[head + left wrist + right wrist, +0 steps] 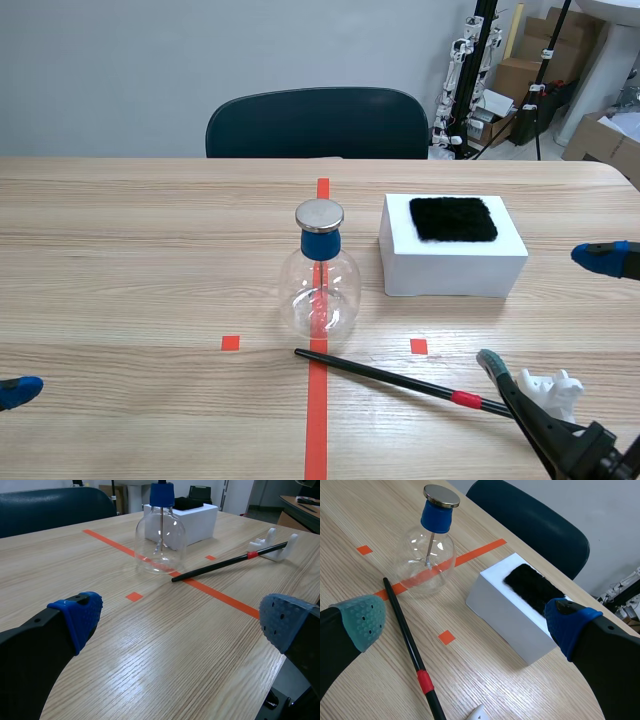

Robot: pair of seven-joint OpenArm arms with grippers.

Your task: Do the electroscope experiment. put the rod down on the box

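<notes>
The rod (400, 380) (220, 565) (407, 635) lies on the desk (120, 260), not on the box. Its long axis runs on a slant: the bare black tip points at the orange-red tape line (318, 420), just in front of the flask, and the shaft runs from there toward the robot's right and the near edge. A red band (463, 398) rings the shaft close to that far end. In the left wrist view that end rests in a small white stand (270, 547) (550, 388), so the rod tilts slightly, tip down on the wood. The right arm's jaws stand wide apart and hold nothing. In the right wrist view the rod lies between them on the desk, closer to the grey-green pad (360, 620) than to the blue pad (567, 625). The glass electroscope flask (320, 285) (161, 545) (427, 562) stands upright on the tape line beyond the rod's tip, with a blue collar and a metal disc on top. To its right, apart from it, sits the white box (450, 270) (505, 615) (200, 520), with a black cloth (453, 218) (535, 587) lying flat on its top. The left arm's jaws are also spread wide and bare, one blue pad (82, 612) on each side, low over the desk and well apart from the rod. A dark chair (316, 122) stands behind the desk's far edge.
</notes>
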